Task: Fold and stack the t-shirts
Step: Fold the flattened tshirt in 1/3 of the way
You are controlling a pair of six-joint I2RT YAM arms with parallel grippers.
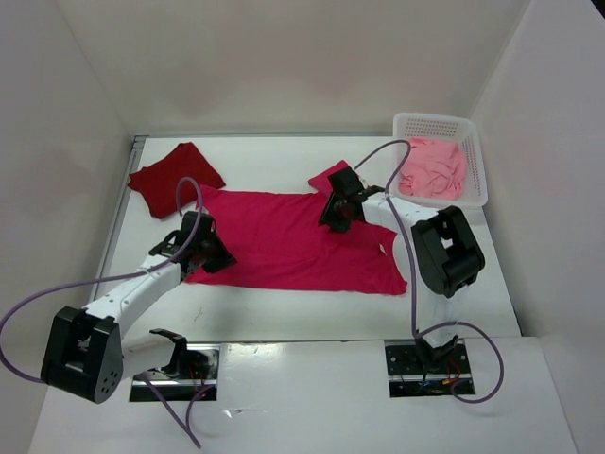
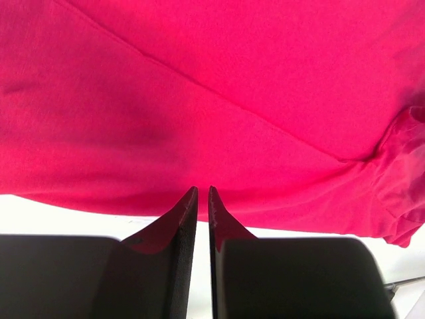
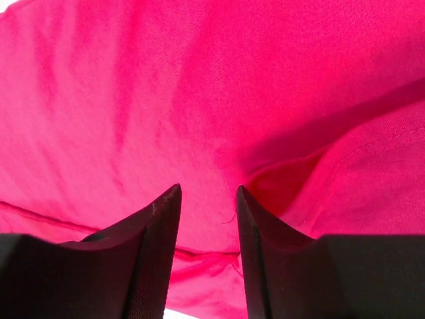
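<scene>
The bright crimson t-shirt (image 1: 284, 241) lies spread flat on the white table. My left gripper (image 1: 210, 253) sits at its near left hem. In the left wrist view, that gripper (image 2: 202, 189) is open by only a narrow slit, with bare table showing through and its tips over the crimson cloth (image 2: 219, 100). My right gripper (image 1: 338, 210) hovers over the shirt's far right part near a sleeve. It stands open (image 3: 208, 189) above rumpled crimson cloth (image 3: 199, 100), holding nothing. The dark red t-shirt (image 1: 175, 178) lies folded at the back left. The salmon pink t-shirt (image 1: 433, 168) lies crumpled in the basket.
A white perforated basket (image 1: 475, 151) stands at the back right corner. White walls enclose the table (image 1: 284, 317) on three sides. Purple cables loop from both arms, one arching over the shirt's far right side (image 1: 373, 156).
</scene>
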